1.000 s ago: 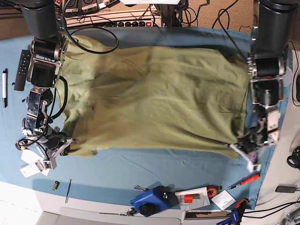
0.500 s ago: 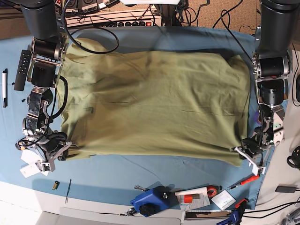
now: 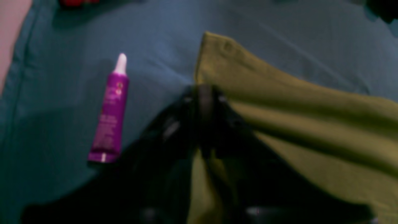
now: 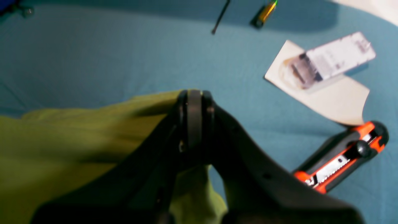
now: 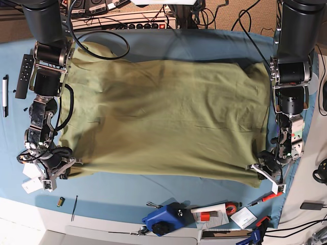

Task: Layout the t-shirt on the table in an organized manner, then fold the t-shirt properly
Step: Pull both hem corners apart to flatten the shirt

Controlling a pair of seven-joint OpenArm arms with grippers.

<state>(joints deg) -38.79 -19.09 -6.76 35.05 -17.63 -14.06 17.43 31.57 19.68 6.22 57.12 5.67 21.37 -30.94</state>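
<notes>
T-shirt (image 5: 168, 117): olive green, spread wide and fairly flat over the middle of the table, a few soft ripples, its long edges running left to right in the base view.
Table (image 5: 168, 43): covered in light-blue cloth; the shirt takes up most of its middle, with bare blue strips at the far and near edges.
Right gripper (image 4: 194, 102): at the shirt's near corner on the left side of the base view; in its wrist view the black jaws are pressed together on the folded green edge, so it is pinching the shirt.
Left gripper (image 3: 203, 93): at the shirt's near corner on the right side of the base view; green cloth runs up between the dark jaws, but the blur hides whether they are gripping it or parted, so I cannot tell.
Purple tube (image 3: 110, 115): white-tipped, lying on the blue cloth just left of the left gripper in its wrist view, apart from the shirt.
Utility knife (image 4: 342, 158): orange and black, on the cloth to the right of the right gripper in its wrist view.
White card (image 4: 323, 96): beyond the knife, with a clear plastic piece resting on it.
Remote (image 5: 22, 76): black, on the left edge of the table, a pen (image 5: 5, 96) beside it.
Blue tool (image 5: 166, 218): at the near table edge, next to small packets.
</notes>
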